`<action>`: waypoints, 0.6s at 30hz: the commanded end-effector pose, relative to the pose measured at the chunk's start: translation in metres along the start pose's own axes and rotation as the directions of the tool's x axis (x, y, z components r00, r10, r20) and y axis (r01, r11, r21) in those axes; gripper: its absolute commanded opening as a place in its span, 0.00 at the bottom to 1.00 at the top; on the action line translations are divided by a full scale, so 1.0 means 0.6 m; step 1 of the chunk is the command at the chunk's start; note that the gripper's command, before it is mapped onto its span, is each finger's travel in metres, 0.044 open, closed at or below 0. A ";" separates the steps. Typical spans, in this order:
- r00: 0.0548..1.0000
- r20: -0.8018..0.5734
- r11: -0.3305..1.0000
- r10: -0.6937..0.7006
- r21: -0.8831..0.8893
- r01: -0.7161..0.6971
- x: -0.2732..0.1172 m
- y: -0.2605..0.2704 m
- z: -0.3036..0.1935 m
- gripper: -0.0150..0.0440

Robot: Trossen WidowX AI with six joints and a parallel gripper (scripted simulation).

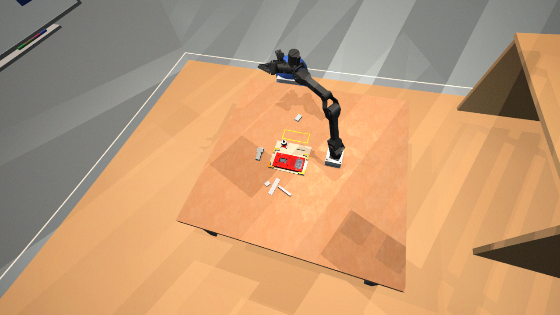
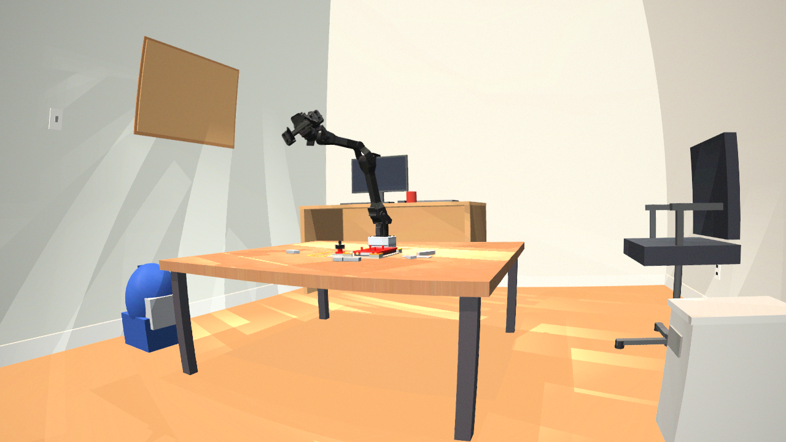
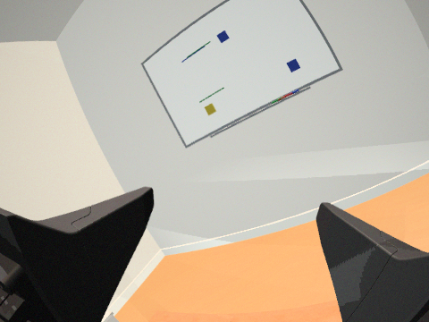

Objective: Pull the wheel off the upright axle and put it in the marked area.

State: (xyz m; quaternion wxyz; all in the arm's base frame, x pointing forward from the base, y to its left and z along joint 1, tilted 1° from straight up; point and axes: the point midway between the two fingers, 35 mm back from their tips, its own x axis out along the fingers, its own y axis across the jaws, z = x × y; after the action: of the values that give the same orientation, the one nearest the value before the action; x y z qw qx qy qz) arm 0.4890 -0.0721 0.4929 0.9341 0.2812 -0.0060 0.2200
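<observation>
Fingers fill wrist view, spread wide apart, nothing between; whiteboard [image 3: 239, 60] beyond, no readable writing. Gripper [image 2: 289, 136] high above table [image 2: 340, 274]. Wheel [image 1: 283, 144] on axle, just beside yellow area [image 1: 296, 135], at red board [image 1: 287, 160] corner.

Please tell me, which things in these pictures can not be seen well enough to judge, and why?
- Wheel and its axle, top view: too small to show how the wheel sits.
- Marked area, exterior view: seen nearly edge-on, only a faint yellow line.
- Table, wrist view: outside the frame; the open gripper points toward a wall whiteboard.
- Small grey pieces, both room views: too small to identify.
</observation>
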 end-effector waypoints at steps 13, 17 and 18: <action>0.935 -0.257 0.840 -0.243 0.427 0.335 0.040 -0.090 -0.188 0.76; 0.875 -0.369 0.724 -0.313 0.503 0.471 0.038 -0.112 -0.262 0.76; 0.857 -0.397 0.692 -0.329 0.515 0.505 0.036 -0.116 -0.281 0.76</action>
State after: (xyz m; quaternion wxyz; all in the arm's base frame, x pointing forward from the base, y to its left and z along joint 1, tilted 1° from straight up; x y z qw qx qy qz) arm 0.5196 -0.0372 0.3599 0.8465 0.4862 0.2011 0.0806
